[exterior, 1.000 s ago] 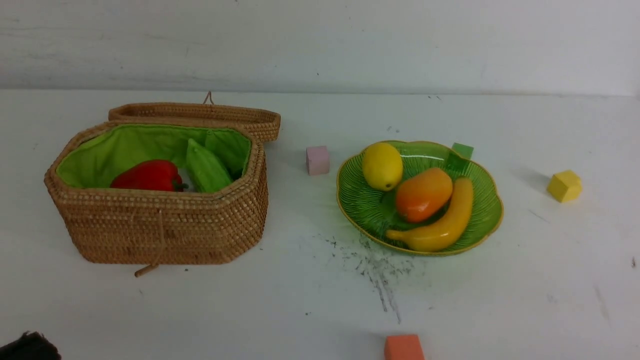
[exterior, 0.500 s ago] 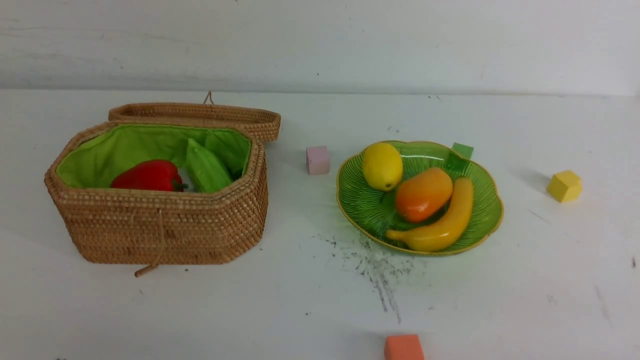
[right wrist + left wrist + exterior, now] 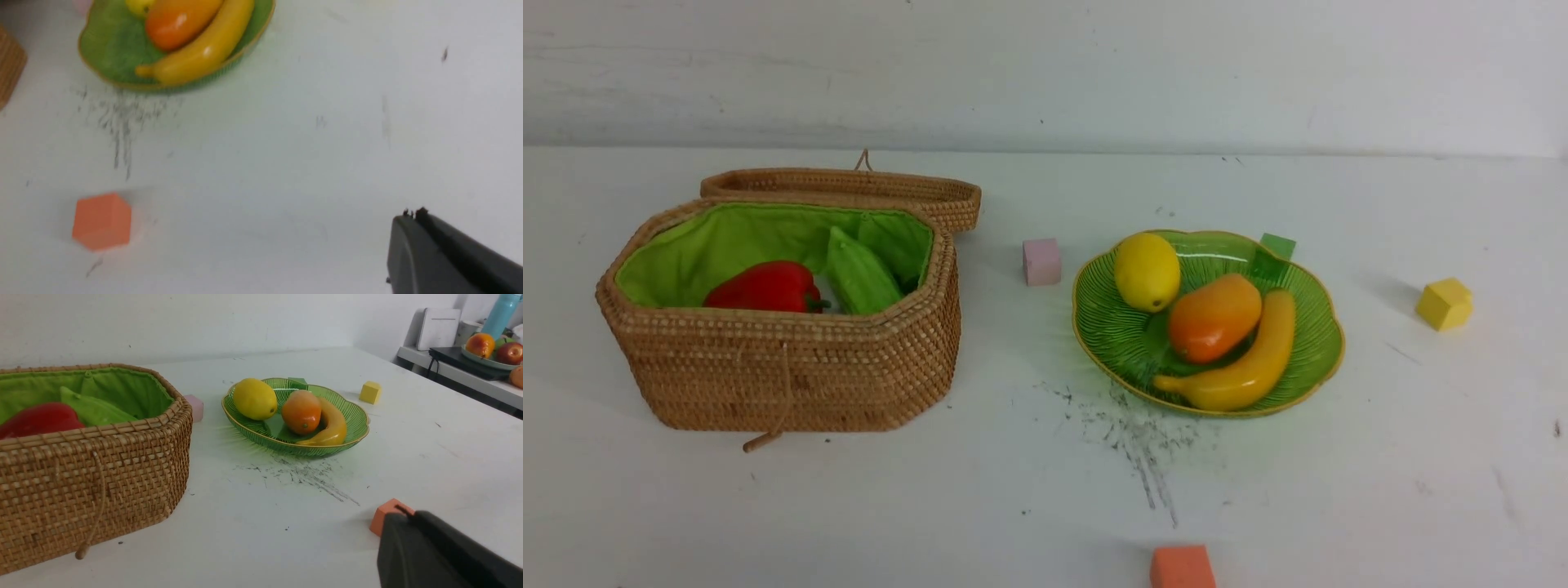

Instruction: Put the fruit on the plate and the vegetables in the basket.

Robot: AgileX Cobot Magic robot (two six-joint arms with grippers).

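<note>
Lemon (image 3: 1147, 270), mango (image 3: 1214, 317), banana (image 3: 1240, 361) all on green glass plate (image 3: 1315, 359), touching one another. Red bell pepper (image 3: 765, 287) and ridged gourd (image 3: 858, 278) inside open wicker basket (image 3: 792, 371); carrot, radish not visible, perhaps hidden under the rim. No loose produce on table (image 3: 1339, 490); sorting judged finished. Left gripper (image 3: 429, 547) and right gripper (image 3: 441, 253) raised, clear, holding nothing; jaw gap impossible to judge.

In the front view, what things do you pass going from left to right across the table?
Basket → pink cube → plate → yellow cube.
</note>
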